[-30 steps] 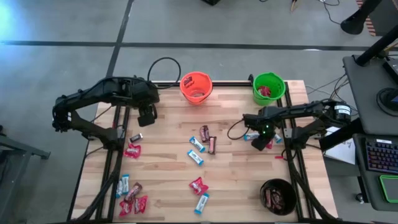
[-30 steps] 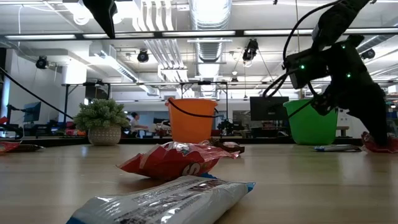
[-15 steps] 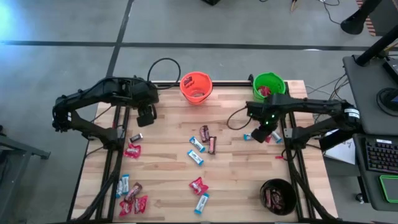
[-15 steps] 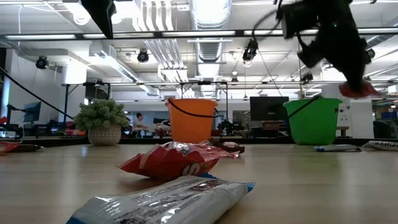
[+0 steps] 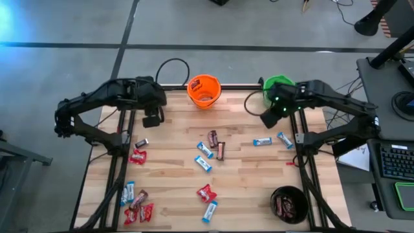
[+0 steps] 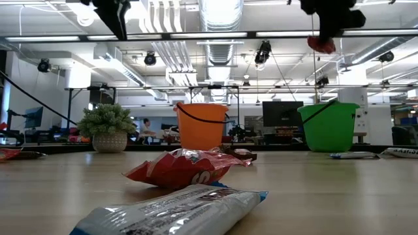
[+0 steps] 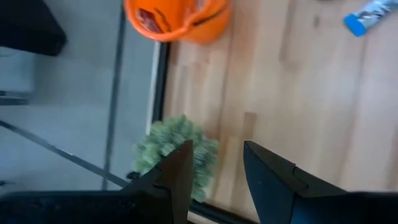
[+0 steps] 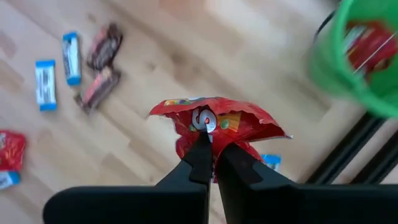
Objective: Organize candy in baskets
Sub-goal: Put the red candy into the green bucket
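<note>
- While roughly a dozen candy bars (image 5: 204, 163) are lying loose across the table (image 5: 246, 181), sorting is looking well short of done.
- The right gripper (image 8: 212, 152) is pinching a red candy (image 8: 214, 124) near the green basket (image 5: 279, 88), upper right.
- Red wrappers are sitting in the green basket; the black basket (image 5: 289, 204) is holding dark ones, the orange basket (image 5: 204, 90) apparently something reddish.
- The left gripper (image 7: 214, 171) is hovering part-spread, holding nothing.

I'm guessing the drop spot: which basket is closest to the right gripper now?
The green basket; the right gripper holds a red candy beside it.
</note>
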Robot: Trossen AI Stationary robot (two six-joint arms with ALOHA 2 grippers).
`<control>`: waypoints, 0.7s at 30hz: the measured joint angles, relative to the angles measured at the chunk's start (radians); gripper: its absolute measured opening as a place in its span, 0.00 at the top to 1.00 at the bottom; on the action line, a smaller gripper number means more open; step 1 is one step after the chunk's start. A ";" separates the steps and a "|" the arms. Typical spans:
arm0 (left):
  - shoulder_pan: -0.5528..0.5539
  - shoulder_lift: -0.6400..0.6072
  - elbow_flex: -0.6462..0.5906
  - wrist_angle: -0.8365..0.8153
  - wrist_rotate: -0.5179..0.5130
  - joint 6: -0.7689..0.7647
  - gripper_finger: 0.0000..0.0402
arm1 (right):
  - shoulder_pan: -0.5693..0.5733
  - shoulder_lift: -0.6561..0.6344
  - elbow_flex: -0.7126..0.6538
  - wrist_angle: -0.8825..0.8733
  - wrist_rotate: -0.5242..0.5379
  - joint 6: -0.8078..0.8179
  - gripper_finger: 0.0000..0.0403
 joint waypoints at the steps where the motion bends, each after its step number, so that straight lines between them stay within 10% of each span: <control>1: 0.010 0.000 0.000 0.015 -0.009 0.014 0.69 | -0.005 0.001 0.021 -0.005 0.019 -0.017 0.98; 21: 0.320 0.083 0.000 0.304 -0.008 0.108 0.69 | -0.283 0.009 0.104 0.002 0.165 -0.213 0.98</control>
